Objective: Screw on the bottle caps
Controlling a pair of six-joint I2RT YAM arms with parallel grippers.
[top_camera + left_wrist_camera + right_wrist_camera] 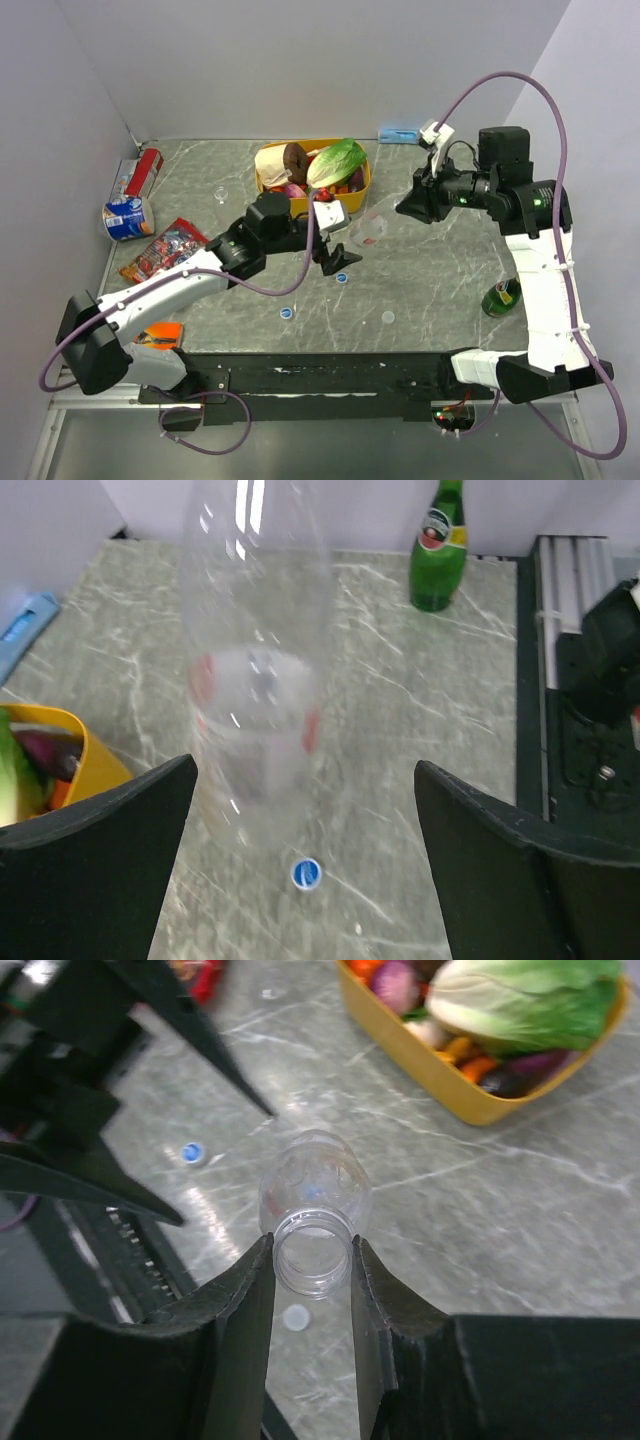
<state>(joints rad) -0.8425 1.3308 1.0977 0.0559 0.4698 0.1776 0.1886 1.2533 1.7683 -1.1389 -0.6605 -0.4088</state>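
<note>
Left arm: it reaches from its base at the near-left corner diagonally across the table [450, 270], forearm low, with the wrist ending just in front of the yellow tub [364, 190].
Left gripper [337, 258]: the fingers are spread wide and hold nothing. In the wrist view the clear bottle's body stands ahead of the gap, touching neither finger.
Right arm: it rises along the right edge, folds at the elbow near the far right, and turns its wrist leftward toward the table's middle.
Right gripper [312, 1248]: the fingers are pressed in on the neck of the clear bottle [315, 1185], just below its open mouth.
Clear bottle: it sits between the two grippers, mouth toward the right wrist and body pointing away. Whether its base touches the table cannot be told.
Blue cap [342, 278]: it lies loose on the table just beside the left fingers.
Second blue cap [286, 313]: it lies loose, nearer the front edge.
Whitish cap [388, 317]: it lies loose, to the right of both blue caps.
Green bottle [438, 545]: it stands upright near the right arm.
</note>
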